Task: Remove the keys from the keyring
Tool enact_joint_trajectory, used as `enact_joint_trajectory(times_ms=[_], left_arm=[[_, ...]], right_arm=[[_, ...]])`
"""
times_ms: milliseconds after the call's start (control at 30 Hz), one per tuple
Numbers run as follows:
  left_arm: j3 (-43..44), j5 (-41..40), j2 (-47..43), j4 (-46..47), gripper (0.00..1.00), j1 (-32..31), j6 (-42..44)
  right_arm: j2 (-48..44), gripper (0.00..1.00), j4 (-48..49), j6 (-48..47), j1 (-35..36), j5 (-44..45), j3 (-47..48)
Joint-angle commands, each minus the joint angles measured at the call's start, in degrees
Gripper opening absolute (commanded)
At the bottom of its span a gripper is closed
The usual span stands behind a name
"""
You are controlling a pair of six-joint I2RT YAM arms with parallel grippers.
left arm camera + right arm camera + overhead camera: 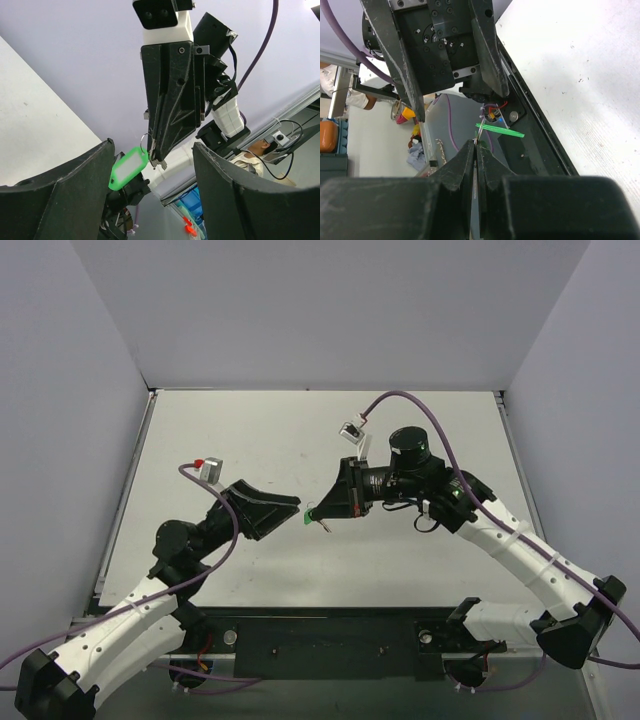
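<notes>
The right gripper (155, 150) is clamped on the slim grey metal key (159, 163). The green translucent oval plastic keyring (128, 168) hangs beside it. The left gripper (290, 515) has its fingers apart.

L gripper (286, 518) spread wide, facing R gripper (318, 512) pinched closed.

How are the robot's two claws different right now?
The left gripper stands wide open; the right gripper is shut. The left gripper holds nothing; the right gripper pinches the key, with the green tag dangling beside it. Both are black and raised above the table, tips facing each other.
</notes>
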Motion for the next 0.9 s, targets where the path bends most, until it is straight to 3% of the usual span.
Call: enact_joint_trajectory(times_ms=[0, 600, 867], left_arm=[[-0.7, 1.7, -0.2, 4.4, 0.73, 0.3, -0.4], [1.1, 1.9, 3.9, 5.2, 0.53, -0.6, -0.4], [2.1, 1.4, 3.7, 4.1, 0.53, -0.9, 0.1]], right_arm=[[1.2, 0.0, 5.0, 1.0, -0.1, -2.0, 1.0], [1.8, 0.0, 7.9, 2.9, 0.5, -1.7, 0.7], [1.5, 0.0, 7.7, 2.7, 0.6, -1.7, 0.2]])
